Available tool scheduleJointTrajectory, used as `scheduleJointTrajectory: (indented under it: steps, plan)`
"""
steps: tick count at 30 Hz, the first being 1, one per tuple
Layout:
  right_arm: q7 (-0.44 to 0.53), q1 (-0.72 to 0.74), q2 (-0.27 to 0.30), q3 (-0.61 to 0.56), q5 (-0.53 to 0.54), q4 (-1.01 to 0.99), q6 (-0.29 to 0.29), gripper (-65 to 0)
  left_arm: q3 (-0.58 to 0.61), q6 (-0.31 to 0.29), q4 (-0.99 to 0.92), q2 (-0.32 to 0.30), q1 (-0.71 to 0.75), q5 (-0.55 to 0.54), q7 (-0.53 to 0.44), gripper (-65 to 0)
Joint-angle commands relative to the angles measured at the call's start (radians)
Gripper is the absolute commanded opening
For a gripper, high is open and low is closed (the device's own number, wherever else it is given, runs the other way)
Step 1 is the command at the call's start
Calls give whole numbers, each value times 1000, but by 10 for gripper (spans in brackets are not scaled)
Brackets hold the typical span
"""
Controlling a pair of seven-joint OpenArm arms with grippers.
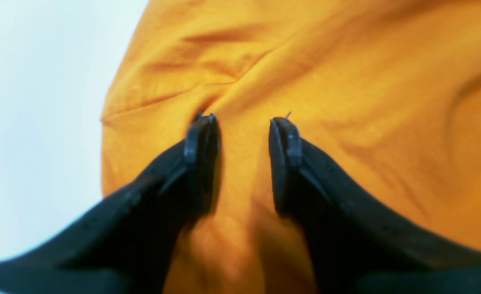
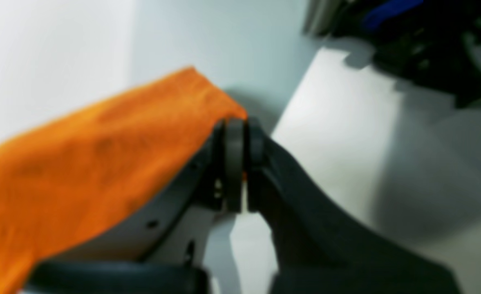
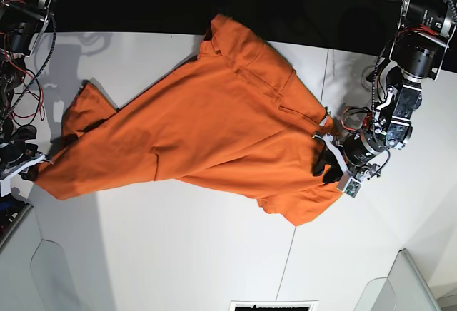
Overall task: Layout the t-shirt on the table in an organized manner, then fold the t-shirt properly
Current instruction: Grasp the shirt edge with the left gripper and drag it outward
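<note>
The left arm comes down from the far right corner of the base view, bends at the elbow and reaches inward, ending with the left gripper low over the near right part of the shirt. Its jaws stand partly apart, a strip of orange cloth showing in the gap between them; the tips press into or rest on the fabric, but nothing is pinched. In the left wrist view the cloth around the tips is creased, with folds running up and away.

The right gripper sits at the far left edge of the base view, raised above the table. Its jaws are closed together on a corner of the shirt, and in the right wrist view the cloth runs off from the tips to the left in a taut band, lifted clear of the surface.

The shirt lies spread across the middle of the table, stretched from the right gripper at the left edge to the left gripper at the right. One end rises toward the far edge at the top centre; a smaller flap lies at the far left, and a pointed bit sticks out at the near right, below the left gripper. It is rumpled, not flat.

The table is white and smooth, with a thin dark seam running through its right part. Beyond the far edge the background is dark, with cables and robot hardware at both corners
</note>
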Motion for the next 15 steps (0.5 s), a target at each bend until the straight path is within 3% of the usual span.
scheduleJointTrajectory:
  steps: [1,3,8,12,15]
  plan:
    - [18,13,18,13,35,17,-5,-650,1,32,-9,-16,-9,61,81,-405]
    - [13,-3,18,29,82,18,4,-650,1,50,-9,-14,-18,98,82,-405]
    - [-79,-76,12,108,209,63,93,-650,1,51,-9,-13,-37,103,92,-405]
    - [-148,-192,10,203,385,162,160,-650,1,51,-9,-12,-40,124,111,-405]
    - [-174,-272,9,248,463,233,182,-650,1,-8,-5,-12,-45,119,128,-405]
